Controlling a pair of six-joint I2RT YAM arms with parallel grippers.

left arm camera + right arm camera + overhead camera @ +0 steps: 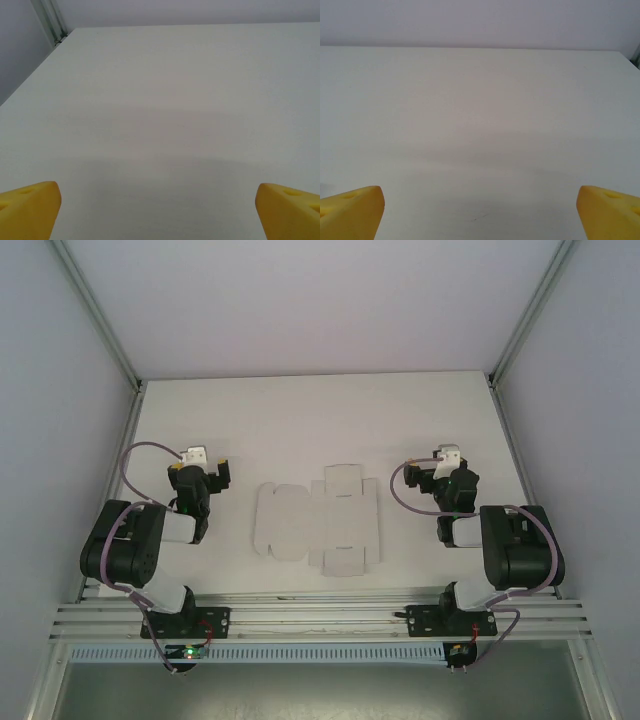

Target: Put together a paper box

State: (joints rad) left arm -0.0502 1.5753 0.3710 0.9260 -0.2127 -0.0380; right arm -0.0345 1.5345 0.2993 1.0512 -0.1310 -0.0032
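Left gripper: fingers spread wide, holding nothing, over the bare table; paper box: a flat, unfolded cutout lying on the table between the two arms, untouched; right gripper: fingers likewise apart and empty. Recommended approach: pin a central panel with one gripper; raise the adjoining panel along its crease with the other; thin card will probably buckle if pinched off the crease. No container is formed; the cutout encloses nothing.

left hand spread wide, pointing forward | right hand spread wide, pointing forward
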